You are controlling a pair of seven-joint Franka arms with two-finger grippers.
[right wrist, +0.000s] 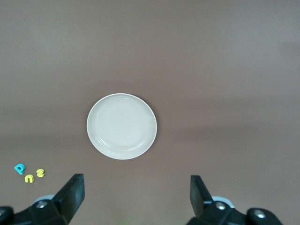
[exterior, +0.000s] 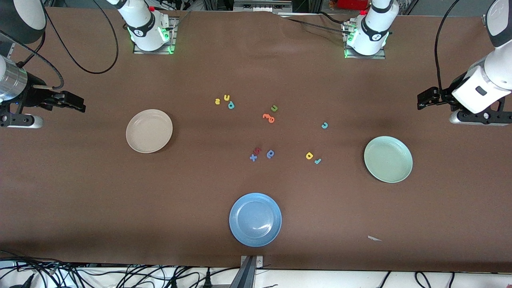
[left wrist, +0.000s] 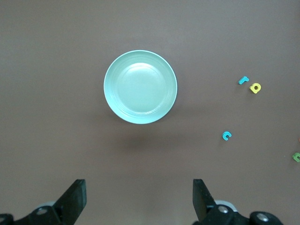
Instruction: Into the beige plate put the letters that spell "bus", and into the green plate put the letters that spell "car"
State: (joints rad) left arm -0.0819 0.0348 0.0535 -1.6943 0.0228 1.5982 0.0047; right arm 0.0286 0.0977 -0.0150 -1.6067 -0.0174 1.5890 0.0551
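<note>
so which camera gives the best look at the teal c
The left wrist view: the teal c lies alone on bare table, its shape readable, apart from the green plate. The front view shows it only as a tiny speck. The right wrist view does not show it.

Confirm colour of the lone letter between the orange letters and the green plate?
Teal c, clearest in the left wrist view.

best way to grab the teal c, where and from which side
Probably straight from above: the teal c lies flat on the table, too thin for a side approach. Close the jaws across the outer curve, one on each side of the letter. It lies alone, well apart from the yellow a and teal r, so there is room for open jaws.
</note>
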